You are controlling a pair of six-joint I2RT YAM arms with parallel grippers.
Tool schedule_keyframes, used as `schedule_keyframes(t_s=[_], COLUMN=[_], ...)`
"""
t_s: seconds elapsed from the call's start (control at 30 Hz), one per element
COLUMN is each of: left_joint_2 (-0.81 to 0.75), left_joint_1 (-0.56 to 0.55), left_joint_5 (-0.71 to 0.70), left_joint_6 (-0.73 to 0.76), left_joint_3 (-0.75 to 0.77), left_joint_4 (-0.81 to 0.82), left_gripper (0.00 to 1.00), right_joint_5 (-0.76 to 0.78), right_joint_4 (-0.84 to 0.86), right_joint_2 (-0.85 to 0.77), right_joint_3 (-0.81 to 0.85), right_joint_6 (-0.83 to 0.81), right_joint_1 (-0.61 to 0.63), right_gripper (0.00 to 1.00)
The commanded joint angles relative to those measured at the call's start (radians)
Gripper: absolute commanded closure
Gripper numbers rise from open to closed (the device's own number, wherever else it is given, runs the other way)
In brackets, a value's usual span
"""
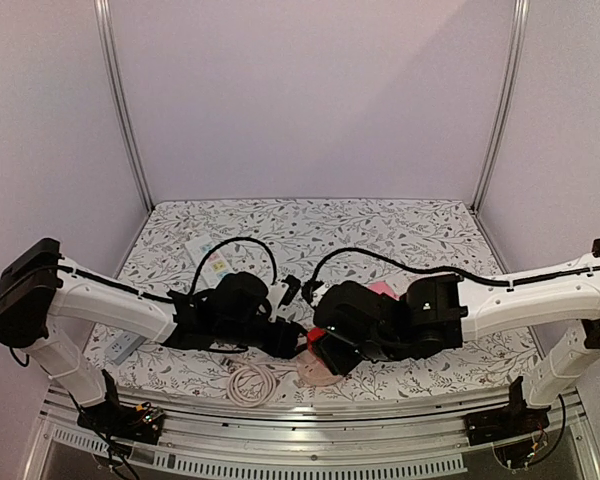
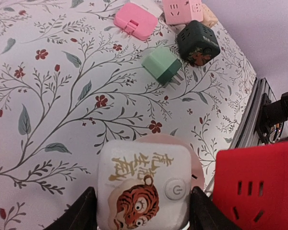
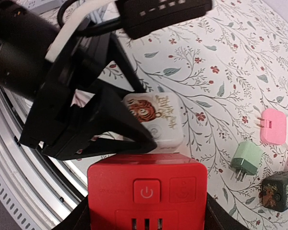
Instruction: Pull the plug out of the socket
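A white cube socket (image 2: 144, 187) with a tiger picture and a round power button sits between my left gripper's (image 2: 143, 208) black fingers, which are shut on its sides. My right gripper (image 3: 146, 218) is shut on a red cube (image 3: 146, 191) with a power button and slots. In the top view the two grippers (image 1: 280, 335) (image 1: 328, 348) meet near the table's front, with the red cube (image 1: 316, 336) between them. The red cube lies right beside the white socket (image 3: 163, 120). No plug pins show, and I cannot tell whether the two are joined.
Farther out on the floral cloth lie a pink adapter (image 2: 135, 20), a green plug (image 2: 162, 64), a dark cube (image 2: 198, 43) and a pink cube (image 2: 182, 10). A coiled white cable (image 1: 255, 382) lies by the front rail (image 1: 310, 425). A white power strip (image 1: 125, 345) lies at the left.
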Motion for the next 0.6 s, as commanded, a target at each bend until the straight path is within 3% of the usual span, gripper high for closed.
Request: schedule_keyframes(t_s=[0.0, 0.2, 0.37, 0.57], left_joint_2=[0.038, -0.016, -0.036, -0.068], left_joint_1=[-0.026, -0.028, -0.035, -0.036], left_joint_5=[-0.006, -0.003, 0.016, -0.003], left_joint_6=[-0.009, -0.001, 0.013, 0.006], left_joint_3=[-0.031, 0.021, 0.077, 0.129], left_joint_4=[-0.26, -0.306, -0.343, -0.385], left_gripper=[0.61, 0.6, 0.5, 0.18], right_joint_5=[0.056, -0.054, -0.057, -0.08], right_joint_4=[0.036, 0.03, 0.037, 0.053], right_joint_2=[-0.13, -0.182, -0.169, -0.1], right_joint_3=[-0.081, -0.203, -0.223, -0.191], right_joint_6=[0.069, 0.149, 0.14, 0.104], right_joint_1=[-0.114, -0.312, -0.385, -0.483], right_gripper=[0.65, 0.64, 0.63, 0.63])
